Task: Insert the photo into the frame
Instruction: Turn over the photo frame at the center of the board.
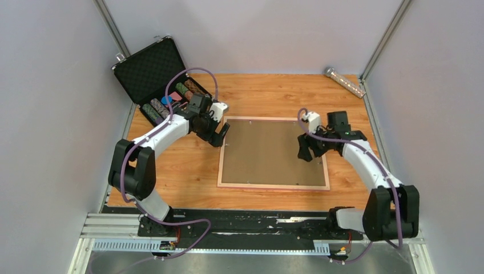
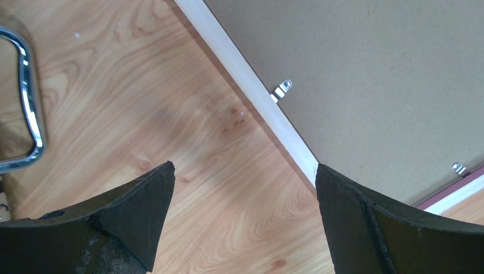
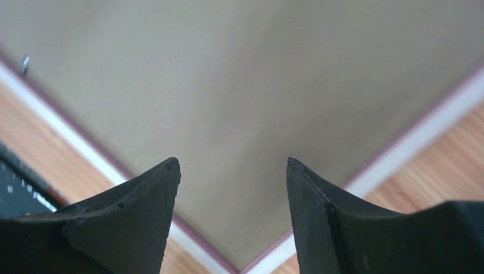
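From above and behind the arm bases (image 1: pixel 153 221) we look steeply down on the whole table (image 1: pixel 182 171), with the frame (image 1: pixel 274 186) at its centre. Our left wrist view looks down past the left gripper (image 2: pixel 244 166), close over the frame's left rail and bare tabletop. Our right wrist view, past the right gripper (image 3: pixel 232 161), sits even closer over the backing board (image 3: pixel 240 85) by one frame corner. All three views share the frame.
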